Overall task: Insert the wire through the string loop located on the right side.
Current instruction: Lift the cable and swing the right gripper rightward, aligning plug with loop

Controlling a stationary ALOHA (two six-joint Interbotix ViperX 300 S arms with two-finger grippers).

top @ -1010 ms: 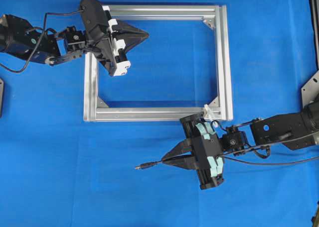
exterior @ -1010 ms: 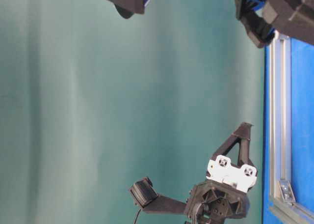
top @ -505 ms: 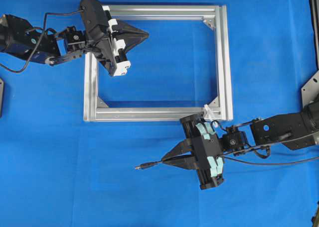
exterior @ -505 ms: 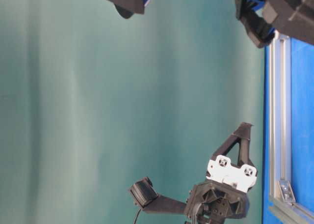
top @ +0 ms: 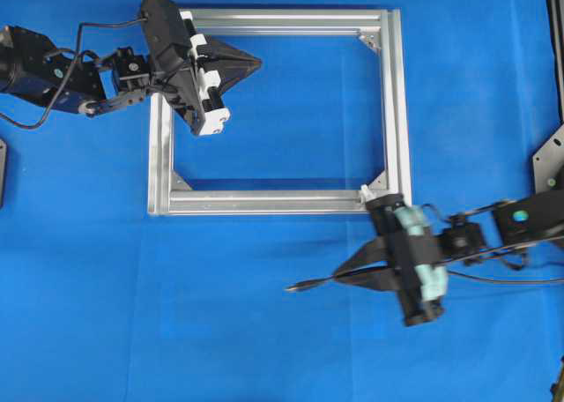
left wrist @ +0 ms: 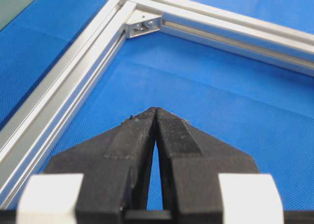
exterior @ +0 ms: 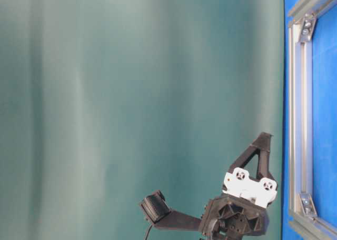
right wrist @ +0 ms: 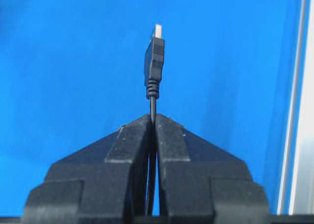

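The right gripper (top: 339, 277) is clamping the wire (right wrist: 154, 62) tight between its jaws, and the dark plug tip is sticking out past the fingertips toward the left of the overhead view, hanging over the blue bench (top: 264, 349) just below the silver frame (top: 401, 102). The string loop (top: 365, 193) is sitting at the frame's lower right corner, just beside the back of that gripper and apart from the plug. Over at the frame's upper left corner the left gripper (top: 256, 63) is hovering with its jaws pressed together on nothing.
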